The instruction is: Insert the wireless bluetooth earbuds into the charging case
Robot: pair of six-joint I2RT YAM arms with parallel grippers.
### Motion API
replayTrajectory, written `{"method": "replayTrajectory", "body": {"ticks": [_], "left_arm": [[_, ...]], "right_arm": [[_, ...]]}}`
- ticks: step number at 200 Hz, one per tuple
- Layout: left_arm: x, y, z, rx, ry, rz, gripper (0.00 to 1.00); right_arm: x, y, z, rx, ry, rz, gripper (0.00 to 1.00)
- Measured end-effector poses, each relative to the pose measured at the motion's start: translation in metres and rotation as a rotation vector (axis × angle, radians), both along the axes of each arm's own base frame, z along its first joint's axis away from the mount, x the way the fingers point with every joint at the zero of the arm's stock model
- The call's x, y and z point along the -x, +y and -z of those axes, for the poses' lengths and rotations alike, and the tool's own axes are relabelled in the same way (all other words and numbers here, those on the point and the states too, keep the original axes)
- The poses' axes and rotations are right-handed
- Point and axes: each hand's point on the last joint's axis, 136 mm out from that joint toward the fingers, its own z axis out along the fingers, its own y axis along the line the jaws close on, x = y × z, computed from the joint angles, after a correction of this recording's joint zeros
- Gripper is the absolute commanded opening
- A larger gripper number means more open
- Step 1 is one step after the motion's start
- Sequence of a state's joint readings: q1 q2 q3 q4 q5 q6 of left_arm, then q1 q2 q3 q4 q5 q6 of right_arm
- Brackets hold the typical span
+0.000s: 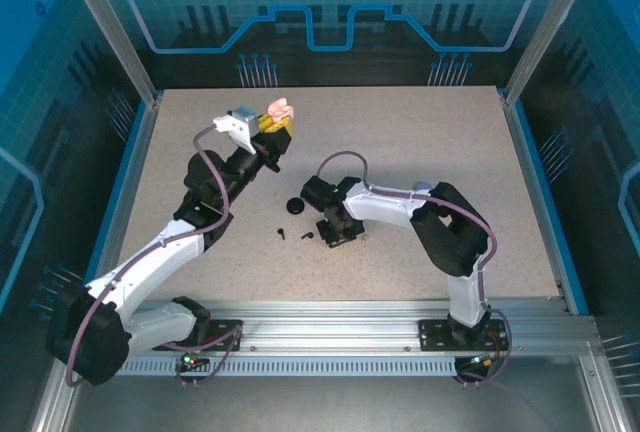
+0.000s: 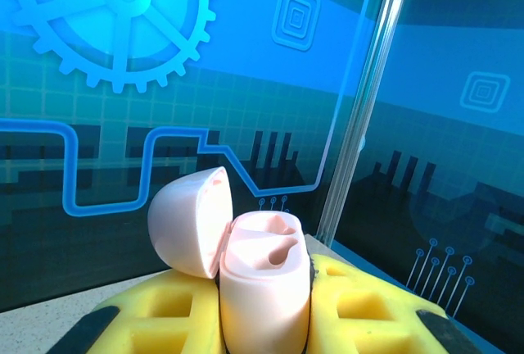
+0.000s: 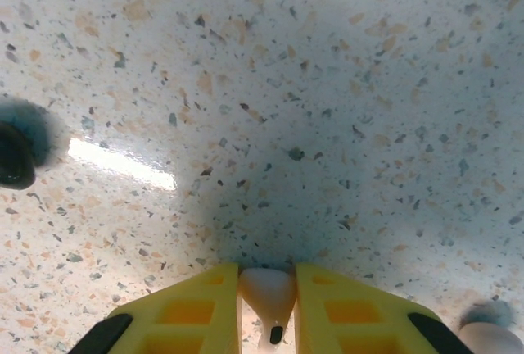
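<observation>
My left gripper is raised over the back left of the table, shut on the pale pink charging case. In the left wrist view the case stands upright between the yellow fingers, its lid swung open to the left and both earbud wells empty. My right gripper is down at the table's middle. There its yellow fingers stand on both sides of a pale pink earbud, whose stem points back toward the camera.
A black round case lies just left of the right gripper, with two small black earbuds near it. A dark object sits at the left edge of the right wrist view, a pale round one at its bottom right.
</observation>
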State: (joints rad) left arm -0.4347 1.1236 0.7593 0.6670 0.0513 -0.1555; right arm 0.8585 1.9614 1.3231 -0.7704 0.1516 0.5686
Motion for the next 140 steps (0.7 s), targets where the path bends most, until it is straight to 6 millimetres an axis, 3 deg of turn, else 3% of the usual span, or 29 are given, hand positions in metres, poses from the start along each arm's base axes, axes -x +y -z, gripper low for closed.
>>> {"method": "replayTrajectory", "body": {"ticks": [41,68,106,140], "left_arm": [[0.003,-0.005,0.007,-0.013,0.01,0.031,0.0],[0.005,-0.007,0.011,-0.021,0.007,0.05,0.0],[0.011,-0.016,0.015,-0.055,-0.017,0.077,0.0],[0.028,-0.041,0.014,-0.108,-0.067,0.14,0.0]], "right_arm": [[0.002,-0.007,-0.004,-0.002,-0.015,0.004,0.17],[0.0,-0.012,-0.024,-0.027,-0.063,0.012,0.17],[-0.019,-0.018,-0.086,-0.134,-0.215,0.052,0.17],[-0.044,-0.05,-0.163,-0.236,-0.403,0.141,0.17]]}}
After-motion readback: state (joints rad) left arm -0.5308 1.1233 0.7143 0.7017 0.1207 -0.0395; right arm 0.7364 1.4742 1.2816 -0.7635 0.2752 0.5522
